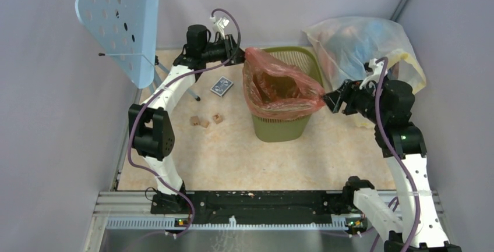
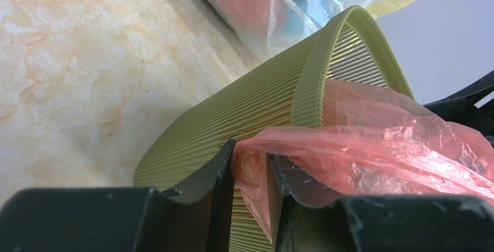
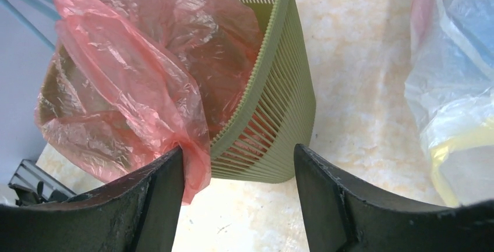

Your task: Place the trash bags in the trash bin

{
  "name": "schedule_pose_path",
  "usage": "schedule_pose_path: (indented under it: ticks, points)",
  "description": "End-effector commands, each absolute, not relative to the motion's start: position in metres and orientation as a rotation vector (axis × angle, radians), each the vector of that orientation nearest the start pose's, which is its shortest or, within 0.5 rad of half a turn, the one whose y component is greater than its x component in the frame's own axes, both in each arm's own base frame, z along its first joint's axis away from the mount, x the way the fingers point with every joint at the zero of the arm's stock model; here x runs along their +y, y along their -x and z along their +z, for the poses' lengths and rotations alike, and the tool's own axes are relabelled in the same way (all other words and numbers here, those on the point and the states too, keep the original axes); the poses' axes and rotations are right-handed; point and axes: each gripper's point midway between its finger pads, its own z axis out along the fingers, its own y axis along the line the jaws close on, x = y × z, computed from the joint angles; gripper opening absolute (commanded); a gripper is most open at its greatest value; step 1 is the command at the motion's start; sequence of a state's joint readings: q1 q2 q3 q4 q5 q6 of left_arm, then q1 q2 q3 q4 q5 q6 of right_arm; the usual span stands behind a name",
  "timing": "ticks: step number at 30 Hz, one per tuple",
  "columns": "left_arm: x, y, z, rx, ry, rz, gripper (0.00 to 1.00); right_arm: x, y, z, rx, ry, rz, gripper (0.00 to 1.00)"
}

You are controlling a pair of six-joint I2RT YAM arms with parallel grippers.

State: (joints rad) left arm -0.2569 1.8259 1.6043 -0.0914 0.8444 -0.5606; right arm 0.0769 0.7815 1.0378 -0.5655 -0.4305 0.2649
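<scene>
Left gripper [image 2: 251, 158] pinches trash bag [image 2: 373, 130] at trash bin [image 2: 262, 106] left rim; right gripper [image 3: 237, 150] stands agape. The unheld right edge may slump outside.

Trash bag [image 1: 279, 86]: thin translucent red plastic, glossy, crinkled. Bin [image 1: 281, 128]: matt olive plastic, ribbed. Tabletop [image 1: 233, 159]: smooth, marbled beige.

trash bag [image 1: 279, 86] 1 | bin [image 1: 281, 127] 1 | clear bag [image 1: 355, 42] 1 | blocks [image 1: 194, 120] 3 | stand [image 1: 119, 19] 1
</scene>
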Motion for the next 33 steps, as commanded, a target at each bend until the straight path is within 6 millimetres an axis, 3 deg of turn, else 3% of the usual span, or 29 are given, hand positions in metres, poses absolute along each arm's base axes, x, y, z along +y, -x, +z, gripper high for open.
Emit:
schedule_pose_path:
  ticks: [1, 7, 12, 18, 23, 27, 30, 33]
  points:
    - [-0.27, -0.427, 0.315, 1.894, -0.415, -1.324, 0.32, 0.106, -0.251, 0.356, 1.749, 0.228, 0.605, 0.67]
    - [-0.27, -0.425, 0.316, 1.895, -0.423, -1.325, 0.32, 0.113, -0.246, 0.367, 1.722, 0.255, 0.646, 0.67]
    - [-0.27, -0.424, 0.316, 1.897, -0.427, -1.331, 0.32, 0.115, -0.242, 0.339, 1.799, 0.238, 0.678, 0.64]
    - [-0.269, -0.423, 0.315, 1.904, -0.417, -1.328, 0.32, 0.113, -0.236, 0.344, 1.788, 0.245, 0.666, 0.55]
    - [-0.269, -0.421, 0.313, 1.906, -0.405, -1.336, 0.31, 0.119, -0.234, 0.318, 1.839, 0.242, 0.717, 0.5]
    - [-0.269, -0.42, 0.31, 1.912, -0.404, -1.339, 0.31, 0.122, -0.236, 0.298, 1.858, 0.214, 0.757, 0.33]
    - [-0.268, -0.421, 0.308, 1.917, -0.404, -1.333, 0.31, 0.121, -0.238, 0.29, 1.868, 0.191, 0.759, 0.09]
    - [-0.267, -0.421, 0.307, 1.922, -0.4, -1.327, 0.31, 0.119, -0.24, 0.279, 1.899, 0.167, 0.75, 0.04]
